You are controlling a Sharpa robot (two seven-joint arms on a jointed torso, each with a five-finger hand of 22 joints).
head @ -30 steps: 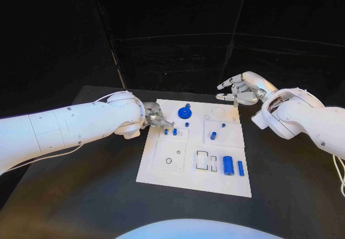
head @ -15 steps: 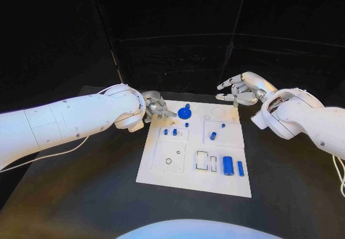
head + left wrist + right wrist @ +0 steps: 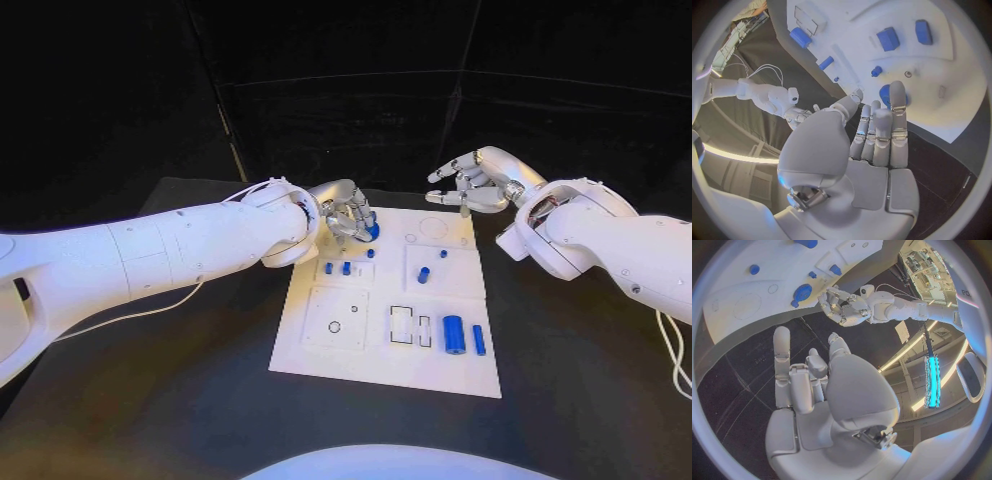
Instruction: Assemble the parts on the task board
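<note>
Your left hand (image 3: 346,217) hovers open over the blue knob (image 3: 371,230) near the task board's (image 3: 325,350) far edge; right hand (image 3: 469,183) is open beyond its far corner.

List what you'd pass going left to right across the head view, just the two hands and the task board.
left hand → task board → right hand
</note>
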